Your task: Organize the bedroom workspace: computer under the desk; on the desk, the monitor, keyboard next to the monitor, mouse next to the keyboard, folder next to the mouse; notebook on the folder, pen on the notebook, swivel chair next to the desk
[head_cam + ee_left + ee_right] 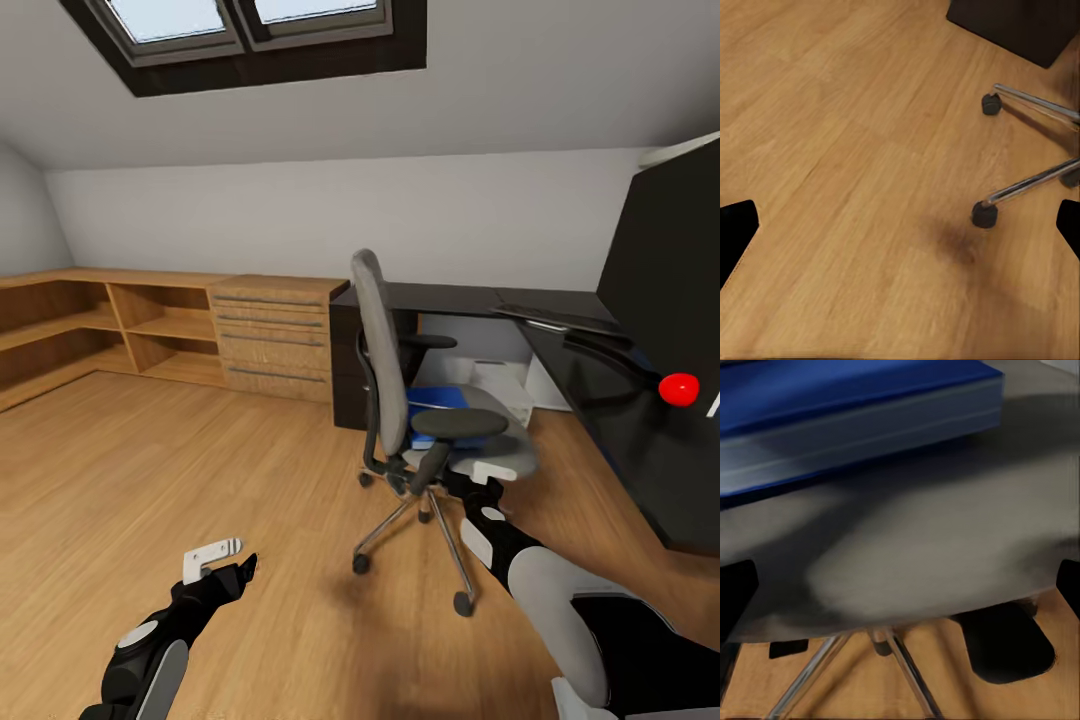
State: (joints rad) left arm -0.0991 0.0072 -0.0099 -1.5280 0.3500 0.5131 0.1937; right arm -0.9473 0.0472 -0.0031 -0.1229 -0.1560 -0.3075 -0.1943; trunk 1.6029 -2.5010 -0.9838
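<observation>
a: where to find the swivel chair?
b: mid-room on the wooden floor [200, 470], the swivel chair [385, 350] turned side-on: grey backrest, black armrests, chrome star base on castors. close in front of the black desk [470, 298], not tucked in.

a: and the folder?
b: lying flat on the grey seat, bright blue, the folder [440, 399] partly hidden behind the near armrest. seen close in the right wrist view as a thick blue slab [855, 405] with pale page edges, resting on the seat cushion.

a: anything else on or by the desk?
b: running along the right side, with a large black panel, probably the monitor [665, 270], at the right edge. a flat dark shape, possibly the keyboard [555, 318], on the desktop. a pale box under the desk, likely the computer [500, 385]. a red ball [679, 389] near the desk's right part. a light wooden dresser [275, 335] with shelving along the far wall.

a: the grippers?
b: left gripper [215, 558] low over bare floor, holding nothing, dark fingertips [736, 232] spread wide apart at the frame edges. right gripper [490, 478] just beside the seat's front edge, fingers parted, gripping nothing.

a: any writing or labels?
b: none readable anywhere.
</observation>
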